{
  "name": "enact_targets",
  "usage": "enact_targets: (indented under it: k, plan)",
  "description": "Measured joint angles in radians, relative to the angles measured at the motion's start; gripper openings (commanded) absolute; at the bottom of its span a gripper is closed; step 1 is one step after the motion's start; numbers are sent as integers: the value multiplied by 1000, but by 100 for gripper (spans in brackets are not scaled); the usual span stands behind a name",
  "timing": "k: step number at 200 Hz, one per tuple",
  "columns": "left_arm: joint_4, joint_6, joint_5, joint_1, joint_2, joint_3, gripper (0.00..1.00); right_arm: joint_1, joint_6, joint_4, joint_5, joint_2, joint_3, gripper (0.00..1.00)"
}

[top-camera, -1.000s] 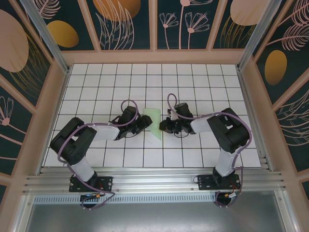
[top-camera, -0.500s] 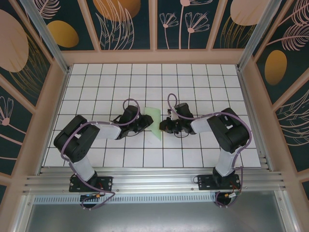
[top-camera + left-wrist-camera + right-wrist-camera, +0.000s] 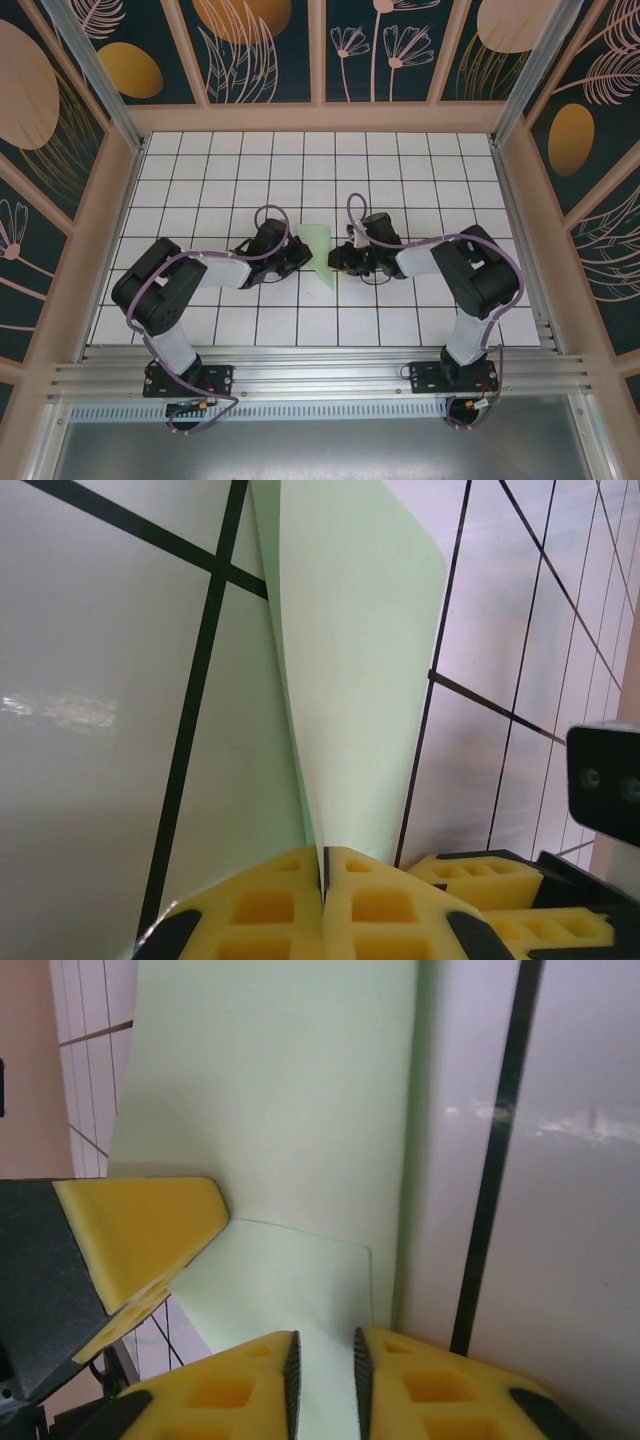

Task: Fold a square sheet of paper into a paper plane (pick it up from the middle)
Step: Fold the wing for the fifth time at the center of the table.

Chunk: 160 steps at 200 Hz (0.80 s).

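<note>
Both of my tools meet low over the middle of the counter (image 3: 400,170), a white grid of tiles. The pale green sheet of paper (image 3: 318,243) sits between them, folded, narrowing toward the near side. Left tool (image 3: 296,254) is clenched on the sheet's edge, its yellow pads (image 3: 270,905) pressed together with the paper rising from their seam. Right tool (image 3: 341,259) is released slightly, its pads (image 3: 420,1380) narrowly apart around a flap of the sheet
</note>
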Motion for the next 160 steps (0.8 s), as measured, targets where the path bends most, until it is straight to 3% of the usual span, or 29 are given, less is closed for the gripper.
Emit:
enact_targets:
  k: [57, 109, 160]
  plan:
    - [-14, -11, -10, 0, -42, 0, 0, 24, -80, 59, 181, -208, -122, 44]
    - [-46, -11, -16, 0, -42, 14, 1, 306, -343, 171, 527, -226, -201, 48]
    - [-60, -10, -17, 0, -42, 27, 1, 435, -603, 311, 777, -185, -227, 47]
